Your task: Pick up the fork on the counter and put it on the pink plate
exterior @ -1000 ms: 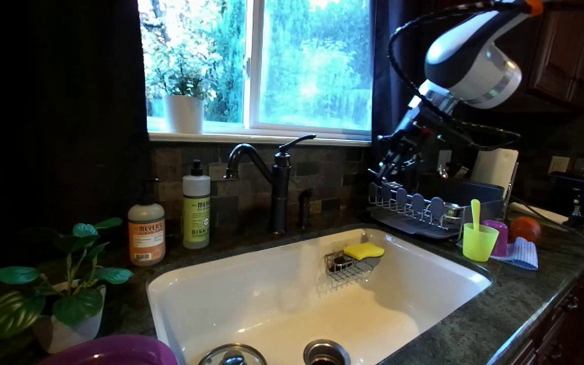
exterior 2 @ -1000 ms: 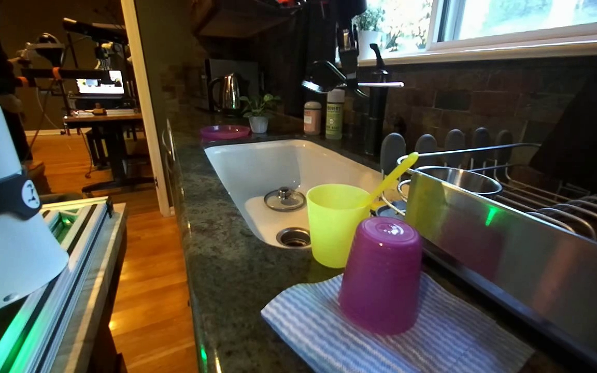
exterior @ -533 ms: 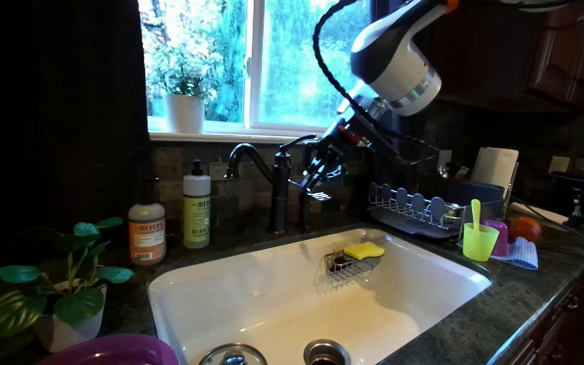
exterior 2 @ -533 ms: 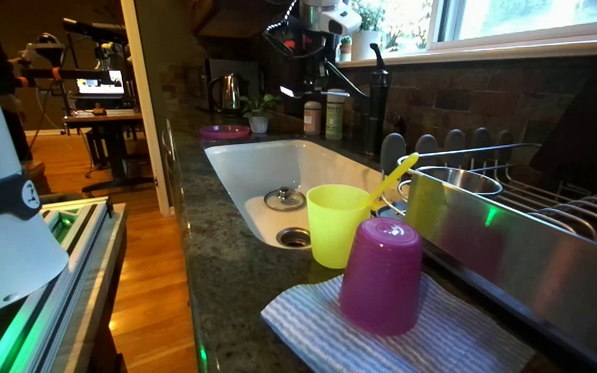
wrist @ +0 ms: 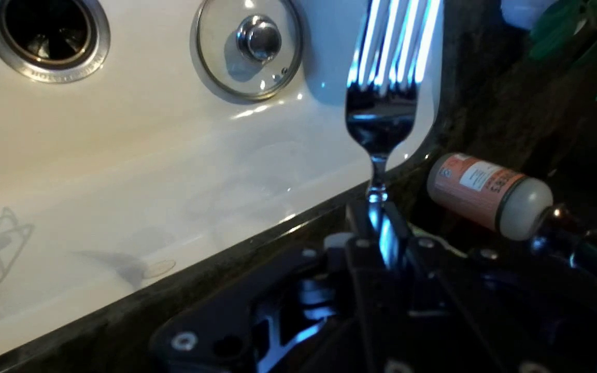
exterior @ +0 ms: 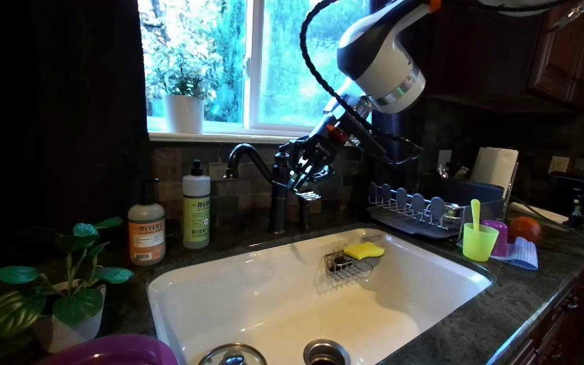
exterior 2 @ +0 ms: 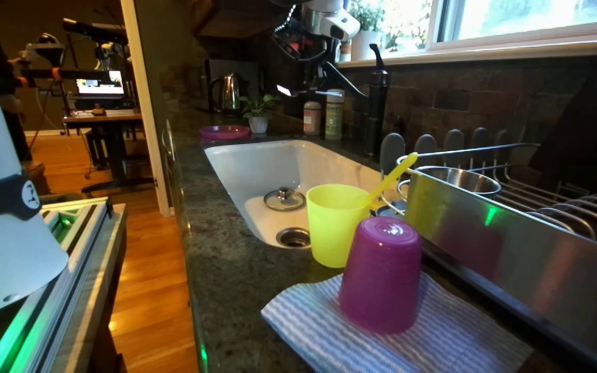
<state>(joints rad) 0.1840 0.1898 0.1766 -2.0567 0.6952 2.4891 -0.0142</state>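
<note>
A silver fork (wrist: 381,116) points tines forward in the wrist view. My gripper (wrist: 377,216) is shut on its handle. In an exterior view, the gripper (exterior: 294,184) holds the fork (exterior: 308,195) in the air near the faucet, above the back edge of the sink. The fork head (exterior 2: 284,90) also shows as a bright spot in an exterior view, high above the sink. The pink plate (exterior 2: 224,133) lies on the counter past the sink's far end, beside the potted plant. The plate (exterior: 114,351) is partly cut off in an exterior view. It is out of the wrist view.
The dark faucet (exterior: 280,203) stands close to the gripper. An orange-labelled bottle (exterior: 146,235) and a green-labelled bottle (exterior: 196,218) stand behind the sink (exterior: 271,289). The potted plant (exterior: 71,304) is beside the plate. A dish rack (exterior: 416,208) and yellow cup (exterior 2: 336,228) are opposite.
My gripper has moved with the fork from above the dish rack to beside the faucet, toward the plate's end of the sink. The last half second shows only a small shift.
</note>
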